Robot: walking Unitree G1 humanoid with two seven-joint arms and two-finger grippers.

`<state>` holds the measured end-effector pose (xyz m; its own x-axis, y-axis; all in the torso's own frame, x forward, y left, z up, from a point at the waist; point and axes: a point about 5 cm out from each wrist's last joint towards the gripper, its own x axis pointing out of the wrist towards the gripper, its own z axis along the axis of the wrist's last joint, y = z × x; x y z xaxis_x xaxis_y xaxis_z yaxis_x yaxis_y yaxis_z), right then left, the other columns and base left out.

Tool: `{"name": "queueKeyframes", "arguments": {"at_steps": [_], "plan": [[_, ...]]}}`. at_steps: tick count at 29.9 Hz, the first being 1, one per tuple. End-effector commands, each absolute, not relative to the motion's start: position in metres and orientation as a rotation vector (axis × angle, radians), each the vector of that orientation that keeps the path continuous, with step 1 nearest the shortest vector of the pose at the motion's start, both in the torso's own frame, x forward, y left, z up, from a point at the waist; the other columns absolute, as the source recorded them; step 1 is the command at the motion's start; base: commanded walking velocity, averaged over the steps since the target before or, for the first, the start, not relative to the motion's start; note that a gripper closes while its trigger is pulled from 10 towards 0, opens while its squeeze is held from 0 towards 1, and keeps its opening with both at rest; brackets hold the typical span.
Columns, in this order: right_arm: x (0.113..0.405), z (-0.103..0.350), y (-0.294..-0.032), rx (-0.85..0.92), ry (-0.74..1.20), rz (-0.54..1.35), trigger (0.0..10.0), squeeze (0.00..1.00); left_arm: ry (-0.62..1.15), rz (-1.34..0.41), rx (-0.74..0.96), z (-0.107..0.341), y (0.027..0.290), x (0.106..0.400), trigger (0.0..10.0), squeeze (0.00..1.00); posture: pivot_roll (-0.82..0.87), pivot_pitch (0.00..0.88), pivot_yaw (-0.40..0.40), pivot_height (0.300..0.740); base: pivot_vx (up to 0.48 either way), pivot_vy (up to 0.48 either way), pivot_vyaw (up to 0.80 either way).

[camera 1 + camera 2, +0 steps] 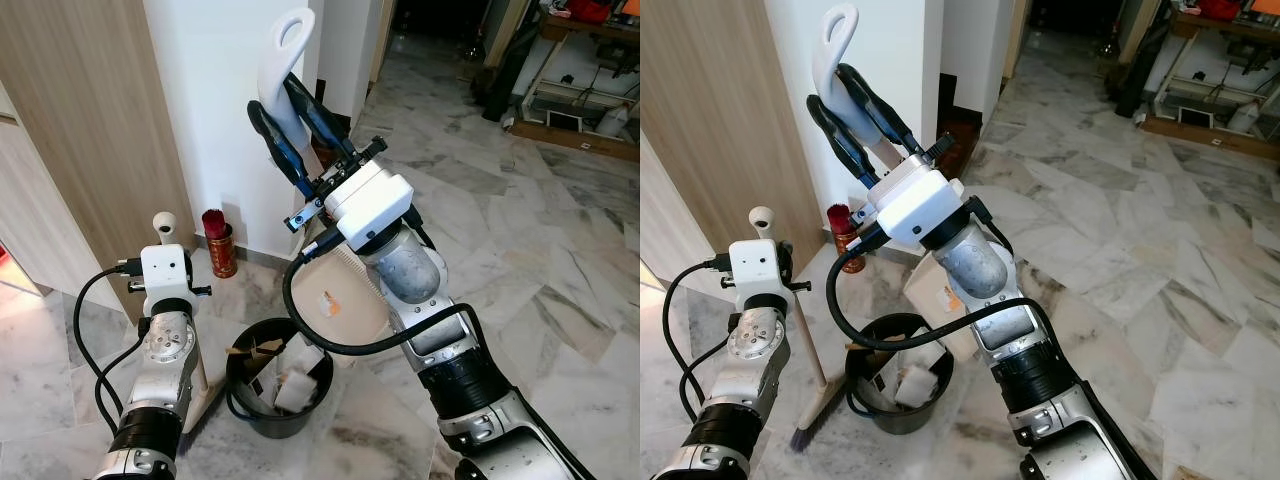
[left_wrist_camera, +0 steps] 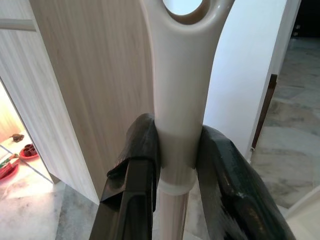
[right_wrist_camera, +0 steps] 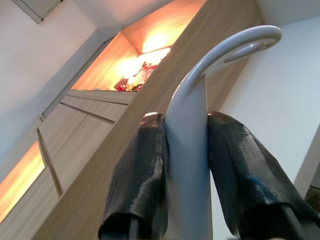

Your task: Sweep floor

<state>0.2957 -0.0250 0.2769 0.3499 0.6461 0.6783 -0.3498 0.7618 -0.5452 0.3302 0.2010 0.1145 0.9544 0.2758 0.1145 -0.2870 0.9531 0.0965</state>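
My right gripper [image 1: 292, 122] is shut on the white looped handle of a dustpan [image 1: 284, 52], held up in front of the white wall. Its beige pan [image 1: 338, 300] hangs low, just behind a black bin [image 1: 240, 400]. In the right wrist view the fingers [image 3: 137, 170] press both sides of that handle. My left gripper [image 2: 177, 145] is shut on a cream broom handle [image 2: 176, 85] just under its looped end. The broom's stick [image 1: 806, 335] runs down beside my left arm to the bristles [image 1: 816, 415] on the marble floor, left of the bin.
The bin holds cardboard and crumpled paper [image 1: 290, 385]. A red can [image 1: 222, 250] with a brush stands at the foot of the white wall. A wood-panelled cupboard [image 1: 90, 120] is on the left. Open marble floor [image 1: 520, 250] stretches right, with furniture and clutter [image 1: 580, 100] far back.
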Motion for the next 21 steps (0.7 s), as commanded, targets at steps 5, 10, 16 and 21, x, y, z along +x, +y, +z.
{"name": "queueKeyframes", "arguments": {"at_steps": [5, 10, 16, 21], "plan": [[0.322, 0.275, -0.054, -0.392, -0.918, 0.416, 10.0, 0.0, -0.163, 0.274, 0.11, 0.127, 0.197, 0.332, 10.0, 0.0, 0.16, 0.0, -0.085, 0.74, 0.0, 0.0, 0.0], [0.339, 0.26, -0.087, -0.395, -0.772, 0.236, 10.0, 0.0, -0.156, 0.279, 0.115, 0.125, 0.2, 0.331, 10.0, 0.0, 0.15, 0.0, -0.084, 0.74, 0.0, 0.0, 0.0], [0.351, 0.224, -0.133, -0.385, -0.572, 0.025, 10.0, 0.0, -0.151, 0.284, 0.121, 0.124, 0.202, 0.331, 10.0, 0.0, 0.15, 0.0, -0.084, 0.74, 0.0, 0.0, 0.0], [0.351, 0.202, -0.155, -0.396, -0.465, -0.057, 10.0, 0.0, -0.142, 0.294, 0.132, 0.122, 0.208, 0.329, 10.0, 0.0, 0.15, 0.0, -0.086, 0.74, 0.0, 0.0, 0.0]]}}
